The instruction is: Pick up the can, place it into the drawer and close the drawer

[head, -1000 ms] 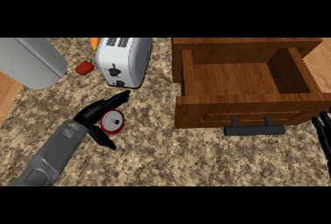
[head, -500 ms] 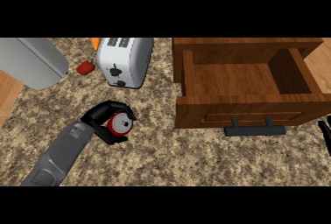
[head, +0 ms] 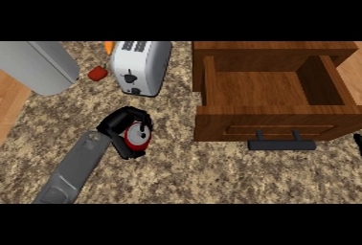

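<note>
Gripping the can (head: 136,137) with left hand (head: 117,122), fingers curled round it, over the speckled counter (head: 212,177). Sitting just below the toaster (head: 141,67), well left of the open wooden drawer (head: 272,88), not in it. Showing black handle (head: 281,144) on drawer front. Barely catching right hand (head: 358,143) at right edge; cannot tell open or closed. Grey appliance (head: 35,67) top left.

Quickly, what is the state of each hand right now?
Left hand: closed, fingers curled round the red can.
Right hand: only a dark sliver shows at the view's right edge; its state cannot be told.
</note>
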You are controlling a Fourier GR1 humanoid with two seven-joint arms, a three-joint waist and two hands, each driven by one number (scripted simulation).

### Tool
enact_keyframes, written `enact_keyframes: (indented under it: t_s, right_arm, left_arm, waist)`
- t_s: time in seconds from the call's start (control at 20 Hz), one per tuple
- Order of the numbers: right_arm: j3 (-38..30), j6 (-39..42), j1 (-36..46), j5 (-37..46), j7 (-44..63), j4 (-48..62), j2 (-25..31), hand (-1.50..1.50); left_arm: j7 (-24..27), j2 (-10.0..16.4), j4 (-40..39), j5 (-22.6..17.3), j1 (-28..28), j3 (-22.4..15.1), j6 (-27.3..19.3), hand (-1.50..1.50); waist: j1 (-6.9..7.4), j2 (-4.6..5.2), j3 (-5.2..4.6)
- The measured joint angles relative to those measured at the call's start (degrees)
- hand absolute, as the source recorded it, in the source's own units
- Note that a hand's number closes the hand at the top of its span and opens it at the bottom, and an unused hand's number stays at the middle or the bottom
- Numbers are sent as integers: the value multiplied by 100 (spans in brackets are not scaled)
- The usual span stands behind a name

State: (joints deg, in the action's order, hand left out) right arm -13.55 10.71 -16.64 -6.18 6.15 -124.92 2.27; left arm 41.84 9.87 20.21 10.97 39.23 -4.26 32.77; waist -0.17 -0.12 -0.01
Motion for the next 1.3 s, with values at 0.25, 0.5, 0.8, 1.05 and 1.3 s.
enact_keyframes:
  t_s: [0.25,0.5,0.8,1.05,1.3]
  right_arm:
    - [-98,-63,-129,-23,24,-120,-44,-150]
    - [-130,-19,-206,-33,-69,-91,-73,-150]
    - [-87,10,-420,-87,-193,-225,-111,-150]
    - [-70,-9,-376,-19,-134,-252,-130,-150]
    - [-116,56,-307,-76,-135,-194,-105,-150]
  left_arm:
    - [-181,205,-34,-929,-327,1141,-1280,150]
    - [-523,11,526,-1439,-526,1647,-2289,150]
    - [-1567,-421,2180,-1520,-728,1404,-3076,150]
    - [-2772,-773,3721,-1392,-755,944,-3628,150]
    - [-4052,-908,4857,-1334,-522,480,-4105,150]
  waist:
    - [207,-49,8]
    - [209,-71,16]
    - [175,-77,16]
    - [147,-64,13]
    - [68,-34,8]
